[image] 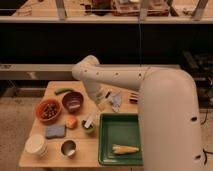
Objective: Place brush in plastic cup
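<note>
1. One relation decides the coming move: how the brush (91,120) stands against the mouth of the cup (89,128). Both sit just left of the frame's centre, lower half, near the green tray's (107,150) left wall.

2. Left of them, from the frame's left edge inward: white bowls (36,145) at lower left, a red bowl (48,110) with dark pieces above them, a blue sponge (55,131), a metal cup (68,148), a purple bowl (73,101) and an orange item (72,121) just beside the cup.

3. The brush reads as a slim pale stick whose long axis runs from the cup up and to the right, toward the gripper (99,102). Its lower end appears to be at or inside the cup's rim; I cannot tell whether it touches the bottom.

4. The gripper hangs just above and right of the cup, at the brush's upper end, below the arm's (115,77) white elbow. Whether its fingers are spread or pinching the handle cannot be told.

5. Judged from this, the brush lies below and slightly left of the fingers, tilted rather than upright. The next move probably calls for finishing any release and drawing away without tipping the light cup.

6. Right of the cup, the tray holds a corn cob (125,149) at lower centre.
</note>
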`<state>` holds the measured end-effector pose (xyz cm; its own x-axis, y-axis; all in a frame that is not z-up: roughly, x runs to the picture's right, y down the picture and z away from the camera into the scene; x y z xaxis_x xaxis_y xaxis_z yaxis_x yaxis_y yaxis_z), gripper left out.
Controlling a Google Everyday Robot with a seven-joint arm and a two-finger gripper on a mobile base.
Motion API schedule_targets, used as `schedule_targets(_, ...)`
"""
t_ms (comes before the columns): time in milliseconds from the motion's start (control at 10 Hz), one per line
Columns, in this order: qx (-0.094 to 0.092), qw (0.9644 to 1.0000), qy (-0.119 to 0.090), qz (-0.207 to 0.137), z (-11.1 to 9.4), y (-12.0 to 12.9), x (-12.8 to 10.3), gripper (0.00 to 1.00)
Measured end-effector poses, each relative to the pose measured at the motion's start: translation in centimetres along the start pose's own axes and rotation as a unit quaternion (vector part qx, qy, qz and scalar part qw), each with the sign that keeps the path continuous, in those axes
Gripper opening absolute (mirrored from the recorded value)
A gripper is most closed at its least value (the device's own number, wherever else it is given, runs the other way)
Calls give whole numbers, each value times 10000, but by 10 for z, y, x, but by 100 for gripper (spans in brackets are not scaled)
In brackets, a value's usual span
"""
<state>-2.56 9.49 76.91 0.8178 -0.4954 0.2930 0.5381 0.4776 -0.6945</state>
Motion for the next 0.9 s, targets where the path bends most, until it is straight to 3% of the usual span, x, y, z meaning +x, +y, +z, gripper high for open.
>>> schedule_targets(200,71,10000,-19,-9,-3,0,-2,71)
schedule_targets(900,607,9965,-582,27,-28,6,-7,72)
